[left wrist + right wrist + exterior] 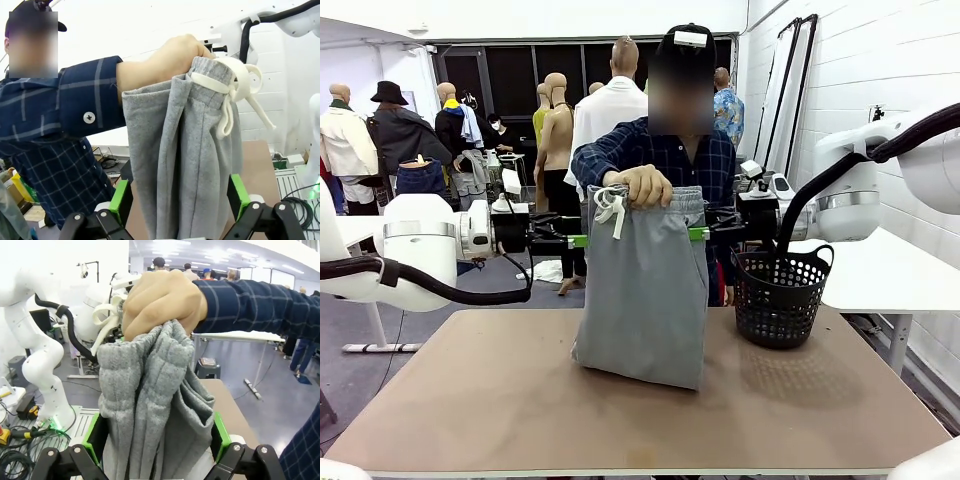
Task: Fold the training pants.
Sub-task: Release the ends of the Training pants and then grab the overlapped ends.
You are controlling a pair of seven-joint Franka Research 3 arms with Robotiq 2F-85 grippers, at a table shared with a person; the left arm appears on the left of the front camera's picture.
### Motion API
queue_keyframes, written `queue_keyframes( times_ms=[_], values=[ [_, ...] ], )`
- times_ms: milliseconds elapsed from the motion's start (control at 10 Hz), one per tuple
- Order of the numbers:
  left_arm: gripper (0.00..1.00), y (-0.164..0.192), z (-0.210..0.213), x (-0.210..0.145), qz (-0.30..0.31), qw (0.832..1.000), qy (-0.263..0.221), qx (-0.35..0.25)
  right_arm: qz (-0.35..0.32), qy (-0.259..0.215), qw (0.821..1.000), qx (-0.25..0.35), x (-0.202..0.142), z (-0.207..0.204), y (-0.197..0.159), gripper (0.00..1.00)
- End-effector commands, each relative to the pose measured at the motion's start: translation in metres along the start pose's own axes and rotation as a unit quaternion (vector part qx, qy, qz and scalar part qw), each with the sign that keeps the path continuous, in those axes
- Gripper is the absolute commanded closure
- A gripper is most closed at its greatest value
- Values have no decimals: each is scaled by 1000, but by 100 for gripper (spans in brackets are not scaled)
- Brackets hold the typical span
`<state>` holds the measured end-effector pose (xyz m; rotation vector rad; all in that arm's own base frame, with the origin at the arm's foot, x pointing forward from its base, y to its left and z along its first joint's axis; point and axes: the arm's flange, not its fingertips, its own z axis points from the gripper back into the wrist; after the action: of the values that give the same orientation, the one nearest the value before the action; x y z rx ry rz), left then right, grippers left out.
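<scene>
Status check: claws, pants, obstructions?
Left claw open, right claw open, each straddling the training pants. Pants hang by the waistband from the person's hand, lower end on the table. Black basket apart, right side.

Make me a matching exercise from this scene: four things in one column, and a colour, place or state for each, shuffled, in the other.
Things
1. training pants
2. drawstring
3. basket
4. left tool

Descriptions
A. black, standing on the table
B. open, green pads either side of the fabric
C. grey, held up by a person's hand
D. white, knotted

Pairs: 1-C, 2-D, 3-A, 4-B
</scene>
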<state>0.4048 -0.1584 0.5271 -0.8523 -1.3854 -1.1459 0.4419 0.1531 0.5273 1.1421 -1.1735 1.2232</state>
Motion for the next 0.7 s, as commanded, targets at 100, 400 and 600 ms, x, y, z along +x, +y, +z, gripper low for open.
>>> queue_keyframes(
  times_ms=[100, 400, 600],
  values=[
    [0, 7, -7, 0, -12, 1000, -11, -18, -32, -30, 999, 21, -1, 12, -7, 0],
    [0, 9, -12, 0, -15, 1000, -11, -25, -29, -23, 999, 22, -4, 8, -5, 0],
    [0, 11, -15, 0, -19, 999, -10, -25, -18, -19, 999, 18, -2, 2, 0, 0]
  ],
)
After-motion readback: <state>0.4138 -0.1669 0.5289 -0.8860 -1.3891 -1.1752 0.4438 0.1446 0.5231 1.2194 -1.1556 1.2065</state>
